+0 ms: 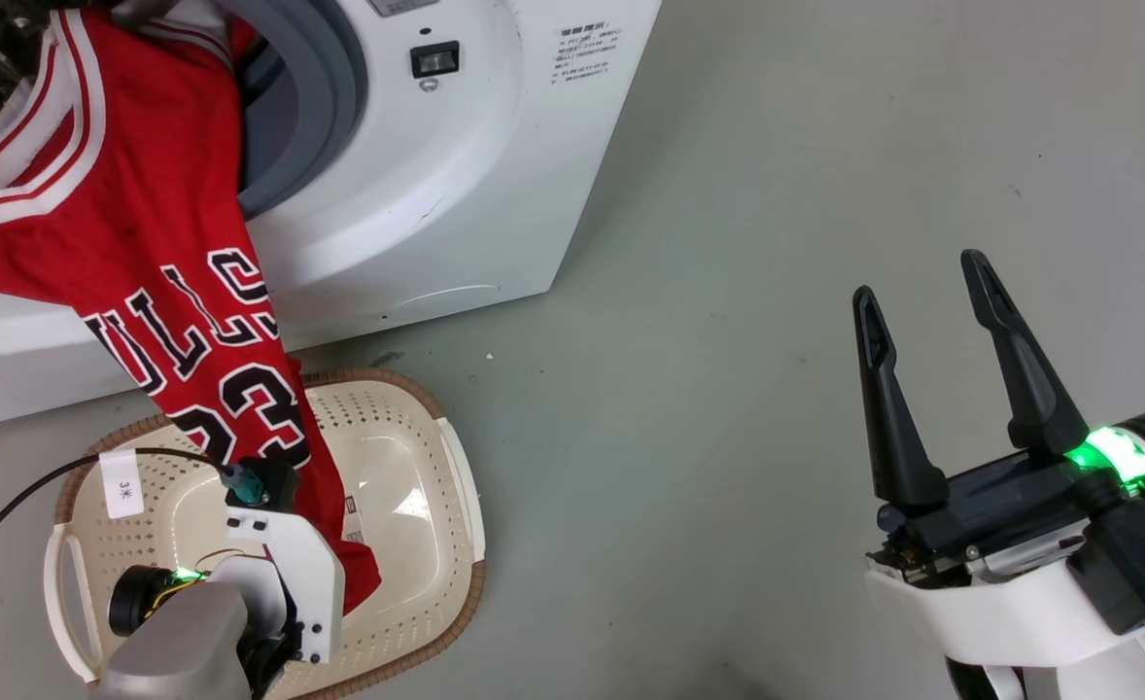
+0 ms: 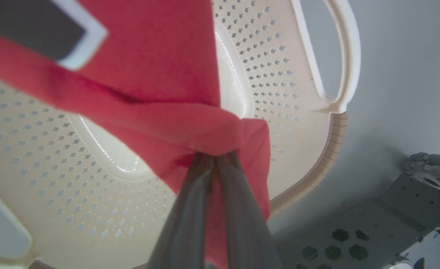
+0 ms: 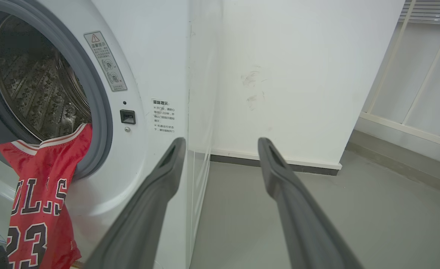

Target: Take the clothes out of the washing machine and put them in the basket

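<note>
The clothes are a red jersey (image 1: 145,224) with white trim and black-and-white lettering. It hangs from the washing machine's (image 1: 456,194) grey-gasketed porthole down into the basket (image 1: 407,428), which stands on the floor in front. In the left wrist view my left gripper (image 2: 217,157) is shut on the jersey's (image 2: 160,56) lower edge just above the basket's smooth bottom (image 2: 291,74). In the head view its white wrist housing (image 1: 286,569) hides the fingers. My right gripper (image 1: 922,277) is open and holds nothing, off to the right over bare floor. Its wrist view shows the jersey (image 3: 37,209) draped over the porthole lip below the steel drum (image 3: 37,93).
A black cable with a white tag (image 1: 123,483) arcs over the basket's left side. Grey floor (image 1: 777,194) stretches to the right of the washer. A white wall (image 3: 279,74) stands behind it. My own base (image 2: 354,231) sits close to the basket.
</note>
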